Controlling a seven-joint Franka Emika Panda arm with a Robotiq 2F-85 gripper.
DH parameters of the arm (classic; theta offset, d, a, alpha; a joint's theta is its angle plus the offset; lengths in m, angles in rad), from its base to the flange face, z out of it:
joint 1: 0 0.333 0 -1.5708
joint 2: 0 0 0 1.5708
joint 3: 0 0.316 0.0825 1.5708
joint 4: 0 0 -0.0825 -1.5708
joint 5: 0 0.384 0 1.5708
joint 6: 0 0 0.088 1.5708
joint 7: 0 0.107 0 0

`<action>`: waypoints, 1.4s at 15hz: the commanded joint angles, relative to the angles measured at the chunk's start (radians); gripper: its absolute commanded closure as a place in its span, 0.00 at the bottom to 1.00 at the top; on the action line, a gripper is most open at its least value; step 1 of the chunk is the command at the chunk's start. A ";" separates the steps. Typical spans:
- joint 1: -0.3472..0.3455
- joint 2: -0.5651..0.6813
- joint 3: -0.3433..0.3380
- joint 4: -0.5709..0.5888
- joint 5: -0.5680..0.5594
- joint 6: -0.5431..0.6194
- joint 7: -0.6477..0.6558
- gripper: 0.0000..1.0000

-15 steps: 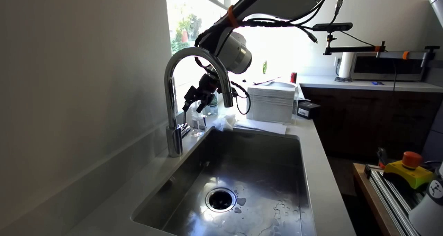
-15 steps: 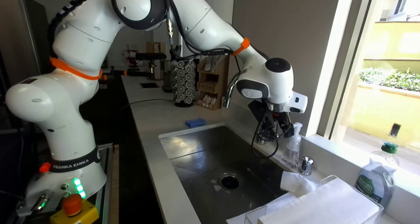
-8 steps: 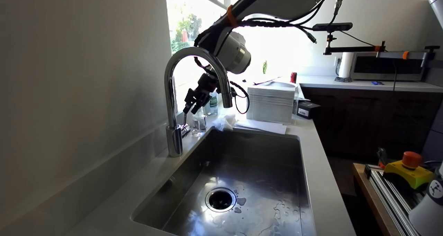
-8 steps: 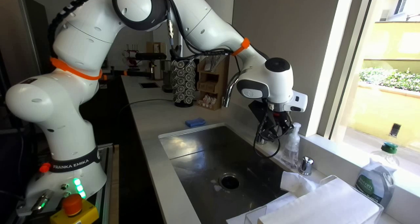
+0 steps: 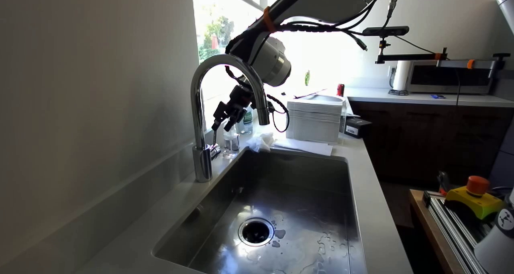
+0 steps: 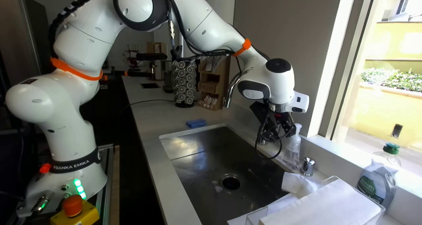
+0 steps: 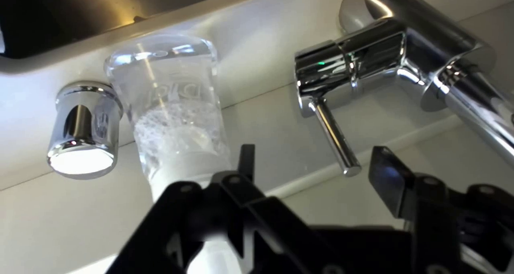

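1 faucet (image 5: 202, 166), 1 lever (image 7: 336, 135), 2 bottles (image 6: 292, 149) (image 6: 379, 183) (1 green-capped), 1 sink (image 5: 289, 171), 1 drain (image 5: 256, 232), 1 microwave (image 5: 447, 79)

"FRANKA EMIKA" reads on the arm's black band (image 6: 74, 164), "PLANTS" on the green-capped bottle (image 6: 378, 182).

Faucet lever (image 7: 335, 138) sits seemingly between fingers (image 7: 388, 180), beside the bottle (image 7: 174, 105).

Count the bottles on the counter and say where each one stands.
2: a pump bottle beside the faucet, and a green-capped bottle by the window. Others may be hidden.
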 commanded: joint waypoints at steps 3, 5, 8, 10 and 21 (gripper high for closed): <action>-0.002 0.020 0.015 0.008 0.008 0.033 -0.019 0.64; -0.003 0.020 0.018 0.009 0.009 0.032 -0.020 0.80; -0.002 0.019 0.020 0.008 0.009 0.031 -0.023 0.72; -0.001 0.018 0.019 0.007 0.008 0.033 -0.022 0.92; 0.001 0.011 0.014 -0.002 0.001 0.031 -0.018 0.97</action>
